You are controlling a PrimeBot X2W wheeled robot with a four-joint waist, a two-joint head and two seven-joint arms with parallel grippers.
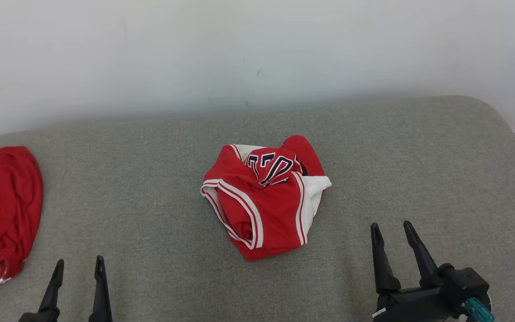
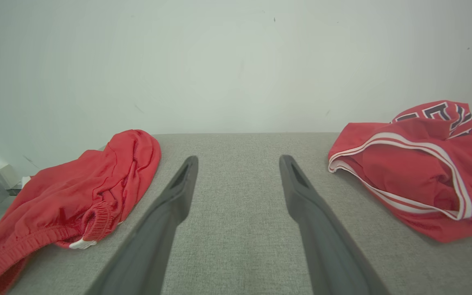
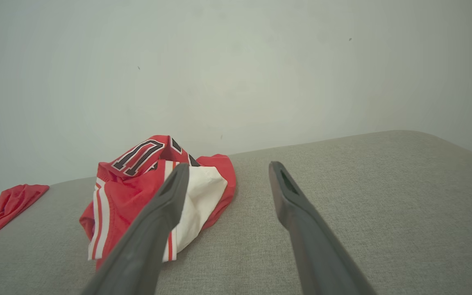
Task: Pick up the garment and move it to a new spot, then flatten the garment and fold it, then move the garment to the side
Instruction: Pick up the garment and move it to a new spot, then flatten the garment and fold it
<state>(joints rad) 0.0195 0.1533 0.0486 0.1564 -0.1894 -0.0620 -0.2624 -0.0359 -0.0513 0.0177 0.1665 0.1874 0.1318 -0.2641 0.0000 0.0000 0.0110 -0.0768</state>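
Observation:
A crumpled red garment with white stripes, a white lining and dark lettering lies in a heap at the middle of the grey padded table. It also appears in the left wrist view, the garment at right, and in the right wrist view, the garment at left, partly behind one finger. My left gripper stands open near the front edge, left of the heap and apart from it. My right gripper is open at the front right, a short way from the heap's right side. Both hold nothing.
A second plain red cloth with an elastic hem lies at the table's left edge, the cloth close to my left gripper. A pale wall rises behind the table. The table's rounded right corner drops off to the floor.

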